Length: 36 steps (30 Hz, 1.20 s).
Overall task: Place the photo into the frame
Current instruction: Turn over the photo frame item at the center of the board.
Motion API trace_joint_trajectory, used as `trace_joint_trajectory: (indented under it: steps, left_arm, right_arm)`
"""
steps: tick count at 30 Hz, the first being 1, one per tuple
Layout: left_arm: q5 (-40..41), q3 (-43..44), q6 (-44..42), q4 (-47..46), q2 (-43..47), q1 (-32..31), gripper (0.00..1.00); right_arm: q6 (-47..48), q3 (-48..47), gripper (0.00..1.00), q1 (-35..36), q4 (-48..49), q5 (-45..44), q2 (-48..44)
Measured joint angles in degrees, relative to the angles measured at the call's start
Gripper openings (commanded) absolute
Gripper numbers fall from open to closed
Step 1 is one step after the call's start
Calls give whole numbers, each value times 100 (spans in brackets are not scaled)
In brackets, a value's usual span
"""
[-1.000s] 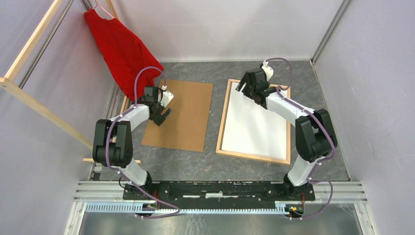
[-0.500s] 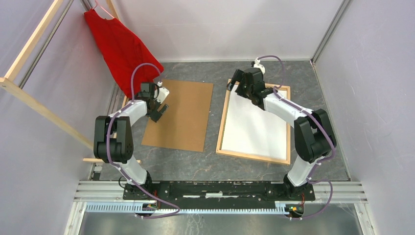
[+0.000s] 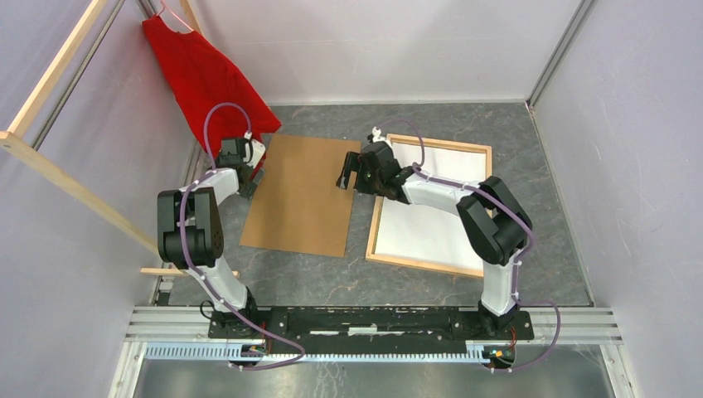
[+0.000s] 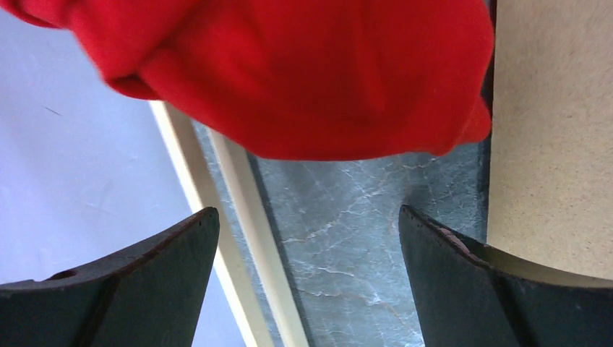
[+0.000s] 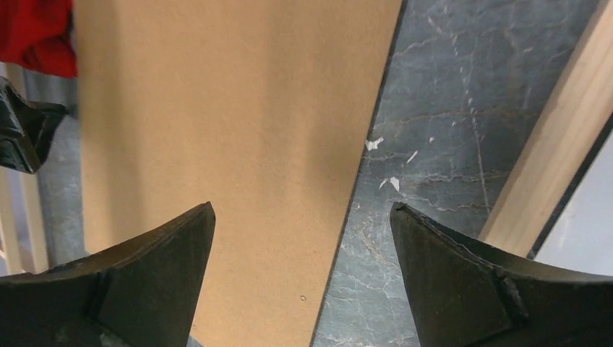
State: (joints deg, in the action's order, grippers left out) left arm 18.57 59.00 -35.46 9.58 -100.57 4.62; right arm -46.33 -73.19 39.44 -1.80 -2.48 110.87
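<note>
Photo point(image 3: 431, 211) seen white-back-up inside frame point(image 3: 424, 265), right of centre in top view. Both jaws held apart, empty: right jaws above board point(image 3: 303, 199) right edge, left jaws beside its left edge. Insertion judged done; board pickup by both edges likely called for next.

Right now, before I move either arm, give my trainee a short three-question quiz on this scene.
1. True or false: the photo lies white back up inside the frame.
2. Which tool is nearer the red cloth?
3. The right tool hovers over: A the photo's middle; B the right edge of the cardboard board; C bare table by the arm bases.

Key: 1 true; 2 the left tool; 3 B.
</note>
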Motion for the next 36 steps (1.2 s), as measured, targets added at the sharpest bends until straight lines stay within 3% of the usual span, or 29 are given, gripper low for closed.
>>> trace_joint_trajectory:
  steps: [11,20,28,36]
  left_arm:
    - [15,-205,11,-380,-107,-68,100]
    - [103,-479,35,-627,31,-636,99]
    - [31,-503,50,-651,50,-675,99]
    - [-13,-503,46,-632,50,-621,99]
  right_arm:
    - [-490,-42,98,219,-273,-247,260]
    - [-826,-125,98,442,-232,-339,435]
    - [-1158,-140,98,450,-114,-179,466]
    - [-1849,678,96,282,1169,282,243]
